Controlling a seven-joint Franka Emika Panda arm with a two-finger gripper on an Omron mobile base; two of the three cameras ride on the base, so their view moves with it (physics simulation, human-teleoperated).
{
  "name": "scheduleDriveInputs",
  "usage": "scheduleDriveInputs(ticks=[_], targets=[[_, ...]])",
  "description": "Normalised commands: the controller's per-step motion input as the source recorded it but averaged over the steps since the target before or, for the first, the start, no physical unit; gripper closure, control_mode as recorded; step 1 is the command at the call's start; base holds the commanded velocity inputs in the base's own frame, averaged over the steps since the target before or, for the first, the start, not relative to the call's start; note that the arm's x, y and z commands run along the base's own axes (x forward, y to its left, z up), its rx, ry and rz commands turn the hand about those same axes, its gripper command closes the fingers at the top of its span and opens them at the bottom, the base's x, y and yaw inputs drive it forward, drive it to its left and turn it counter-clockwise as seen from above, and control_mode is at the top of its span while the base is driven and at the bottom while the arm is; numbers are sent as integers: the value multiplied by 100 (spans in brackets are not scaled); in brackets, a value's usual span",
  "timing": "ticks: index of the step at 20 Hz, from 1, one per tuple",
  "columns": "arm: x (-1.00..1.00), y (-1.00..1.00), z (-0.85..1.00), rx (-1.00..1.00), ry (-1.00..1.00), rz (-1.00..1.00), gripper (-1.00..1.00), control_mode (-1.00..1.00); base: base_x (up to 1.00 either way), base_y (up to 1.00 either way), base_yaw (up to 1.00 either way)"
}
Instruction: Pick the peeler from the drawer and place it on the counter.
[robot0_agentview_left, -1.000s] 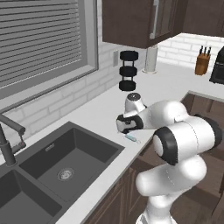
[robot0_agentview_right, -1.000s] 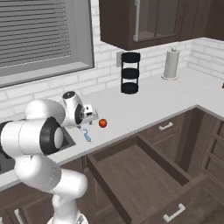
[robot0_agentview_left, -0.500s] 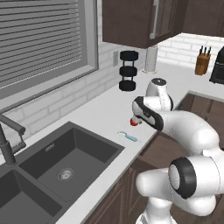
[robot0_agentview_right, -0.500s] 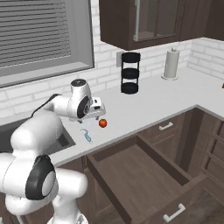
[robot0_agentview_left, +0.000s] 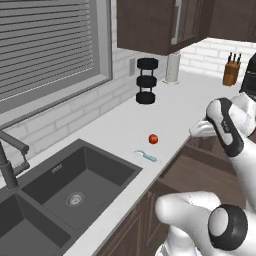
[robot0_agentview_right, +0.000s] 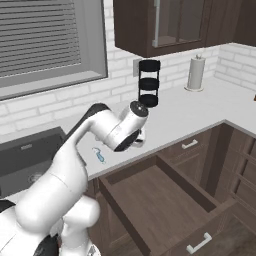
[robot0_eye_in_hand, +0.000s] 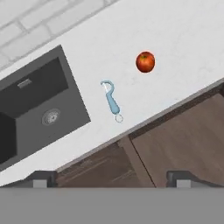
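Observation:
The pale blue peeler (robot0_eye_in_hand: 111, 101) lies flat on the off-white counter (robot0_eye_in_hand: 175, 35), close to its front edge between the dark sink (robot0_eye_in_hand: 39, 109) and a small red fruit (robot0_eye_in_hand: 145, 61). It is also seen as the peeler (robot0_agentview_left: 147, 156) and the peeler (robot0_agentview_right: 99, 155) in the base views. My gripper (robot0_eye_in_hand: 112, 178) hangs well above it, open, with nothing between its wide-set fingertips (robot0_eye_in_hand: 43, 177). The brown drawer (robot0_agentview_right: 160, 200) stands pulled out below the counter edge, and its inside looks bare. The hand (robot0_agentview_right: 137, 142) hovers near the drawer's left back corner.
A black three-tier stand (robot0_agentview_left: 147, 80) and a paper towel roll (robot0_agentview_left: 172, 67) stand by the brick wall. A knife block (robot0_agentview_left: 231, 75) is at the far right. The faucet (robot0_agentview_left: 7, 160) rises left of the double sink (robot0_agentview_left: 75, 185). Dark wall cupboards (robot0_agentview_right: 165, 25) hang overhead.
The gripper was down at the peeler on the counter; it has let go, risen and swung right toward the drawer. The peeler stays lying on the counter.

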Motion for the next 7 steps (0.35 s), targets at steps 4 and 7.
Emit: scheduleDriveInputs(ticks=[4, 7], targets=[[-95, 48, -28, 39, -55, -27, -100, -100, 0, 0, 0], [-18, 100, -19, 20, -59, -41, -100, -100, 0, 0, 0]])
